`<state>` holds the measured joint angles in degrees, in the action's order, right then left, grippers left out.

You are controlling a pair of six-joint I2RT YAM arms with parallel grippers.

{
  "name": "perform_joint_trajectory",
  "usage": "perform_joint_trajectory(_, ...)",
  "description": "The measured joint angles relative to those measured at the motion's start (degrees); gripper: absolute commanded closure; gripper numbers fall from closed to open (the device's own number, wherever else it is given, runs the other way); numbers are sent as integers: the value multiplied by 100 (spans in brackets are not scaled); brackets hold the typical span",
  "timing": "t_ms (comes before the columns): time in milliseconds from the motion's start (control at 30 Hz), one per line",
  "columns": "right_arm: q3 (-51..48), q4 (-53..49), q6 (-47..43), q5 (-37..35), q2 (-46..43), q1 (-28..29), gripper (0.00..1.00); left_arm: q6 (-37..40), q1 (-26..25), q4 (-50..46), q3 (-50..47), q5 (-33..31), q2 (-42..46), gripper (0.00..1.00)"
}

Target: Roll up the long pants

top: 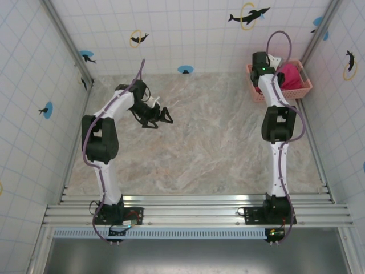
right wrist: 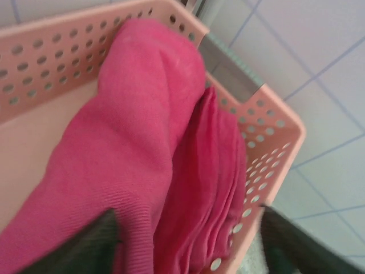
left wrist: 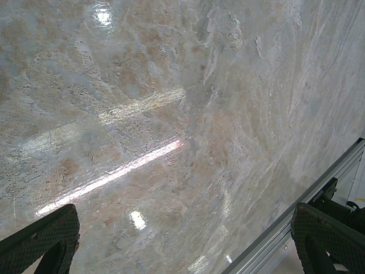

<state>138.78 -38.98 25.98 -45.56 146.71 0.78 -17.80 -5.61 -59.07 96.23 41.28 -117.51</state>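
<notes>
1. One pair of long pants (top: 292, 77), magenta-red, sits bunched up inside the salmon-pink basket (top: 280, 96), way over in the far right corner of the surface (top: 217, 148), close to the tiled walls (top: 188, 34).
2. The right wrist cam gets you the pants (right wrist: 142, 160) close up: a thick rolled hump plus stacked folds pressed against the basket's (right wrist: 274, 120) holed side wall.
3. The right pincer (right wrist: 191, 242) hangs just above that, jaws spread wide, cloth between them but not pinched.
4. From the top, the right arm covers part of the basket.
5. The left pincer (top: 157, 117) is well apart from it, a little left of the middle of the surface, jaws spread with nothing in them.
6. Its wrist cam shows the left pincer (left wrist: 185, 240) above glossy marble surface (left wrist: 171, 85), with the metal rail (left wrist: 296, 222) at the edge.
7. A broad stretch of surface lies between the two arms.
</notes>
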Motion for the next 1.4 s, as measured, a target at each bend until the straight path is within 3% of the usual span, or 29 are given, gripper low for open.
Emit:
perform_joint_trajectory(67, -111, -57, 66, 229, -85, -42, 2, 20, 0, 4, -2, -13, 9, 2)
perform_joint_trajectory(167, -645, -81, 125, 540, -507, -85, 2, 125, 17, 122, -127, -153, 149, 2)
perform_joint_trajectory(333, -2337, 59, 162, 1128, -2109, 24, 2, 245, 175, 544, -778, -592, 990, 3)
perform_joint_trajectory(500, -3801, 428, 103, 1394, -4050, 328, 2, 313, 828, 1193, -1412, -831, 2028, 2)
perform_joint_trajectory(667, -6127, 1091, 20, 1727, -6192, 306, 2, 562, 1392, 2566, -2785, -1838, 3165, 2)
perform_joint_trajectory(800, -7952, 1781, -201, 2168, -7359, 267, 2, 890, 1329, 5023, -5040, -2457, 4009, 3)
perform_joint_trajectory(900, -8990, 2347, -422, 2570, -7563, 313, 2, 1244, 1298, 6196, -6083, -2461, 3917, 2)
perform_joint_trajectory(1067, -10264, 3338, -743, 2852, -7558, 485, 2, 1521, 1224, 7934, -6373, -2387, 3324, 3)
perform_joint_trajectory(1233, -10725, 4500, -1185, 2715, -7545, 540, 2, 1980, 603, 9208, -7016, -2555, 3261, 2)
perform_joint_trajectory(1300, -10904, 5243, -1438, 2669, -7475, 573, 2, 2094, 546, 9892, -7274, -2559, 3115, 2)
perform_joint_trajectory(1400, -11051, 6140, -1770, 2658, -7042, 636, 2, 2212, 549, 10122, -7416, -2616, 3056, 3)
